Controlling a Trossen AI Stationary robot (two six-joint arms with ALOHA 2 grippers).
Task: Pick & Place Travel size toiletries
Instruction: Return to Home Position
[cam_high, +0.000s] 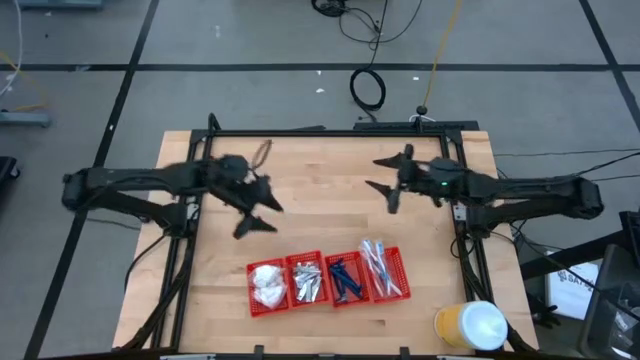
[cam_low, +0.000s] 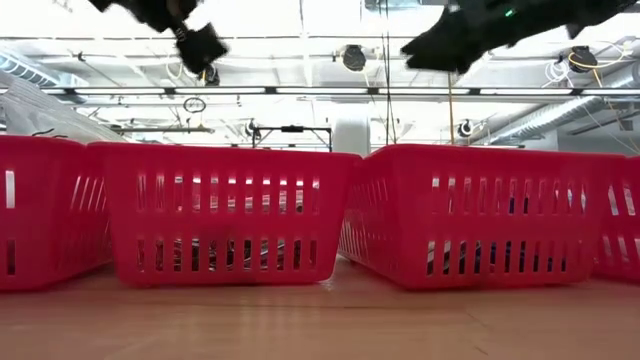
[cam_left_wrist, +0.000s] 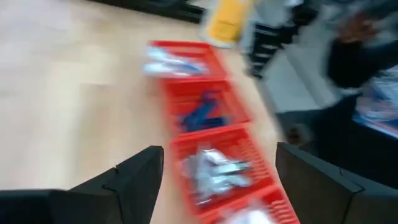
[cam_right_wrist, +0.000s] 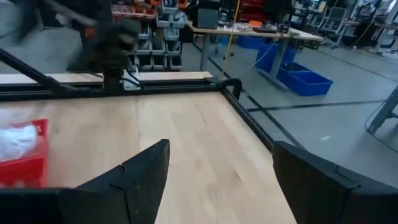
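Your wooden table (cam_high: 330, 195) carries a row of 4 red mesh baskets (cam_low: 230, 215) near the edge that shows lowest in the high view. The left gripper (cam_high: 258, 213) hangs above bare wood just beyond the row's left end, jaws spread wide and empty. The right gripper (cam_high: 381, 174) hovers farther off toward the right side, also released, with nothing between its fingers. Every toiletry lies in a basket, well apart from both jaws. From left to right you see white packets (cam_high: 266, 285), silvery sachets (cam_high: 307, 281), dark blue sticks (cam_high: 345, 279) and pale wrapped sticks (cam_high: 382, 268). Both stick sets lie with their long axes across the row, slightly tilted.
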